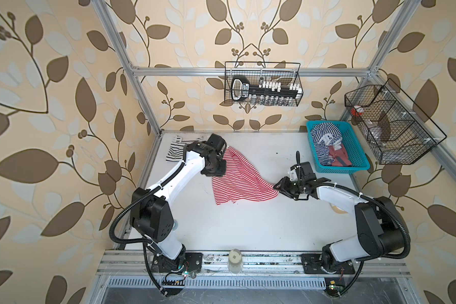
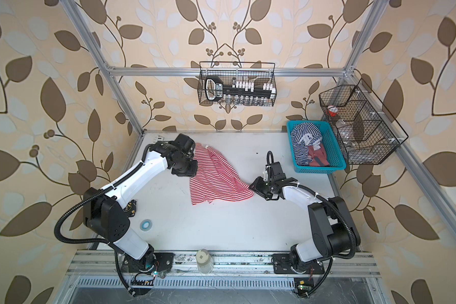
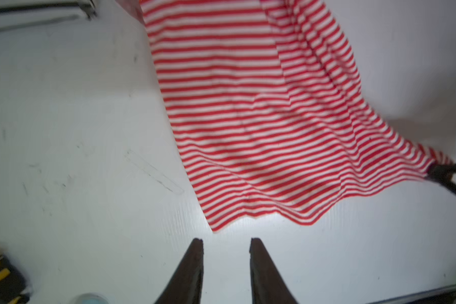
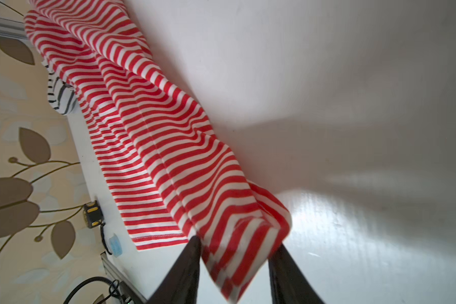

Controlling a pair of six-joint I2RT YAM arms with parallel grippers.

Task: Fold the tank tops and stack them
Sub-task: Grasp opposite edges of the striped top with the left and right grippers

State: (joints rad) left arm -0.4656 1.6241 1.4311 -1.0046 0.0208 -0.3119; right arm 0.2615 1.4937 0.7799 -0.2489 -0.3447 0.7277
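One red-striped tank top corner lies between the parted right gripper.

Red-striped tank top — soft ribbed knit cloth, matt, rumpled in folds. Black-striped tank top: same knit cloth, matt. Table: smooth white board, faint sheen, scuffed with dark marks. Basket at 2 o'clock — glossy teal plastic lattice. Wire racks: thin black-coated metal. Frame rails: brushed aluminium. Left claw fingers: dull dark rubbery plastic. Arm shells: glossy white plastic.
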